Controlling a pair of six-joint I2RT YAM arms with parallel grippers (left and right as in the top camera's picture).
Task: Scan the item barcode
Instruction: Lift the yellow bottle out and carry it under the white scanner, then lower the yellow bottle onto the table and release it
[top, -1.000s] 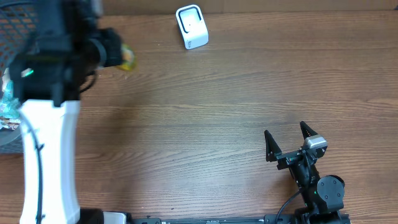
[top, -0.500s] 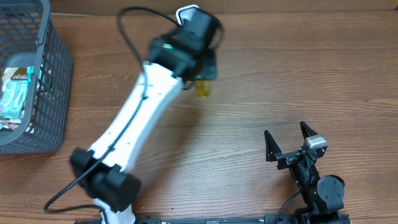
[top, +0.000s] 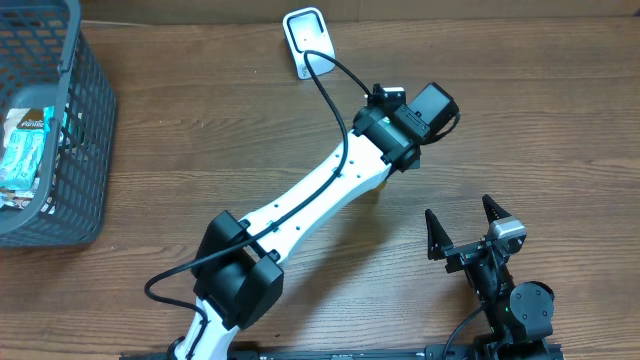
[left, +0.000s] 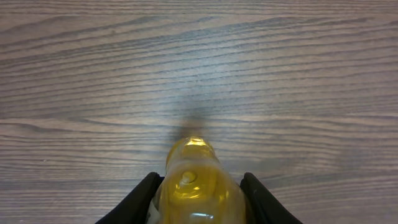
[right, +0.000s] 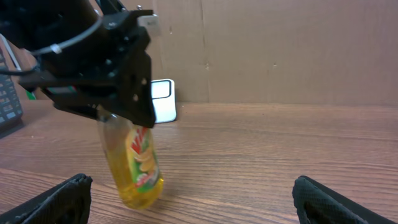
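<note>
The left gripper (left: 200, 198) is pinching a yellow bottle (right: 138, 165) between its fingers, holding it upright near the middle of the wooden table (top: 540, 110), apart from the white scanner (top: 308, 42) at the far edge; the right gripper (top: 460, 215) is sitting near the front edge with its fingers spread wide and nothing between them

The left arm (top: 330, 190) has 1 long white link between bulky black joints, and a thin black cable (top: 346, 125) loops along it. The right arm (top: 505, 295) is all black, with 1 small grey block (top: 507, 232) on top and 2 pointed black fingers (top: 436, 238).
</note>
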